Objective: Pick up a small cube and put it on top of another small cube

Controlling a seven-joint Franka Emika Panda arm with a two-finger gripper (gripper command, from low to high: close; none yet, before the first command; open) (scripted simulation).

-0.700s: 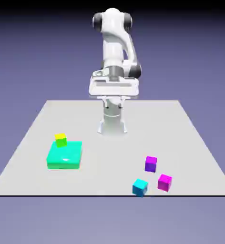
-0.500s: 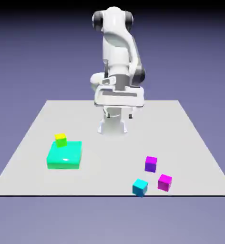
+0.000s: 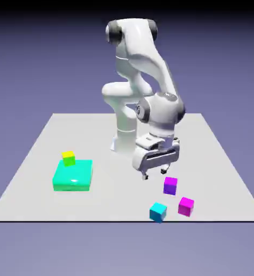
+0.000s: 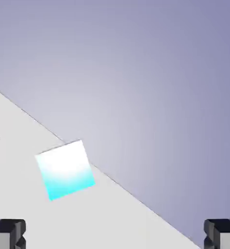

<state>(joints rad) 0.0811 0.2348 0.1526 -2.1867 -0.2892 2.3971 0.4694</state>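
Leaning farther forward than before, the arm (image 3: pixel 164 73) is bringing its open, empty gripper (image 3: pixel 154 174) near the cubes. Cyan cube (image 3: pixel 158 213) is sitting at the table's (image 3: pixel 118 202) near edge, glaring white in the hand view, where magenta cube (image 3: pixel 186 207) is barely showing. Only the exterior view is showing purple cube (image 3: pixel 170 186), green block (image 3: pixel 73 176) and yellow cube (image 3: pixel 69 158).
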